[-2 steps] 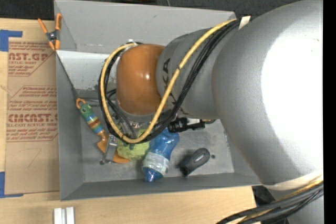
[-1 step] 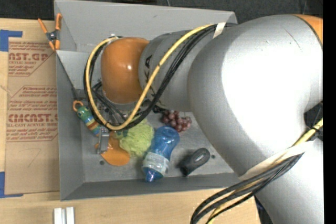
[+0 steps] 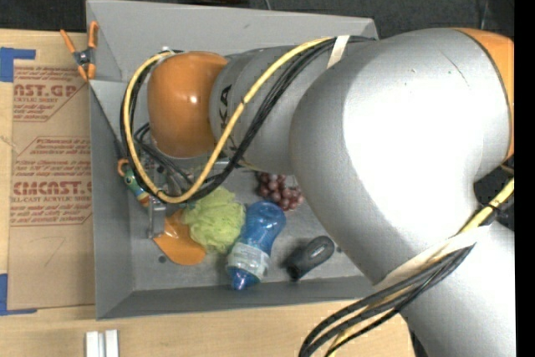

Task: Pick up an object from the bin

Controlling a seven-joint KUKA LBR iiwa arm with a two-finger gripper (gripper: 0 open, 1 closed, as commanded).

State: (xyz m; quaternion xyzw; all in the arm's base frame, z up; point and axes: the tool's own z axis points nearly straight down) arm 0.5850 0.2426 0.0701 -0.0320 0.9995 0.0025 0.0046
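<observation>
the big silver arm (image 3: 393,146) reaches in from the right and covers most of the grey bin (image 3: 109,263). its orange wrist cover (image 3: 180,104) sits over the bin's left half. below that cover, the fingers (image 3: 156,220) point down at the lower-left part of the bin floor, just above a flat orange piece (image 3: 180,249), and seem to touch its upper edge. the wrist hides too much of them, so i cannot make out how far apart they stand or whether anything is between them.

a fuzzy yellow-green lump (image 3: 216,220) lies right beside the orange piece and touches it. a blue plastic bottle (image 3: 255,245) lies tilted against the lump's right side. near it is a dark grey mouse-shaped thing (image 3: 309,255). a bunch of purple grapes (image 3: 280,190) sits at the arm's edge.
</observation>
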